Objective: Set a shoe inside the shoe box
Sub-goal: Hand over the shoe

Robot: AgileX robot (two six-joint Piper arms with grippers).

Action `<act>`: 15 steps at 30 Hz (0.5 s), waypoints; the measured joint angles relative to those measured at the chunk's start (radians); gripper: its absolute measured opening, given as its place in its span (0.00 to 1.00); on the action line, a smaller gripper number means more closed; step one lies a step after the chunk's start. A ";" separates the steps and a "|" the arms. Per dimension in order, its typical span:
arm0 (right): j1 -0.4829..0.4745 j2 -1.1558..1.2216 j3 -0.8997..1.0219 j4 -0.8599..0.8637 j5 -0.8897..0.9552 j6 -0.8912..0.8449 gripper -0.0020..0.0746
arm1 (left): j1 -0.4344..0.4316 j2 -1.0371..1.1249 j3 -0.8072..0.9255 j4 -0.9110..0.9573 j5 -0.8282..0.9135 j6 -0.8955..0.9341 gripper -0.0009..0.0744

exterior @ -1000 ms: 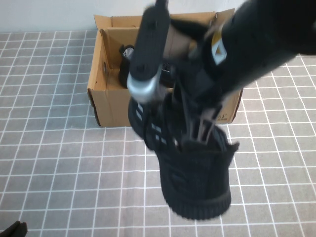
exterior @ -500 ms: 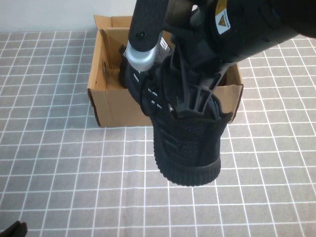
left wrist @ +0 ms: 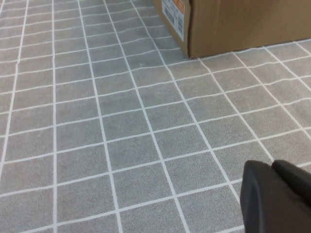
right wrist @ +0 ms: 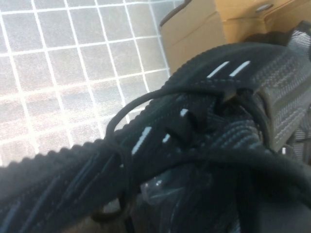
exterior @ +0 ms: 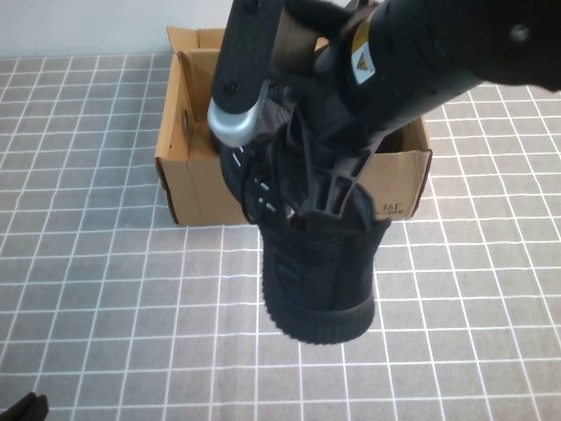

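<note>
My right gripper (exterior: 316,197) is shut on a black knit shoe (exterior: 316,272) and holds it in the air, sole end toward the camera, just in front of the open cardboard shoe box (exterior: 197,189). The shoe's toe reaches over the box's front wall. In the right wrist view the shoe (right wrist: 194,145) fills the picture, laces up, with the box corner (right wrist: 194,29) beyond it. Another dark shoe (exterior: 223,96) lies inside the box at its left. My left gripper (left wrist: 279,199) is shut and empty, low over the floor near the front left, far from the box (left wrist: 233,24).
Grey tiled mat (exterior: 105,289) covers the table all round the box. The box flaps (exterior: 188,39) stand open at the back. The right arm (exterior: 421,61) hides most of the box's inside.
My right gripper has carried the shoe away from the camera and left, toward the box; the toe now overlaps the box's front wall. The left arm has not moved.
</note>
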 joint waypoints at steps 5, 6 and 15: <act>0.000 0.011 0.000 0.007 0.002 0.000 0.05 | 0.000 0.000 0.000 -0.002 -0.028 0.000 0.01; 0.000 0.011 0.000 0.007 0.006 0.000 0.05 | 0.000 0.000 0.000 -0.018 -0.057 -0.004 0.01; 0.000 0.017 0.000 0.038 0.032 0.000 0.05 | 0.000 0.000 0.000 -0.422 -0.392 -0.088 0.01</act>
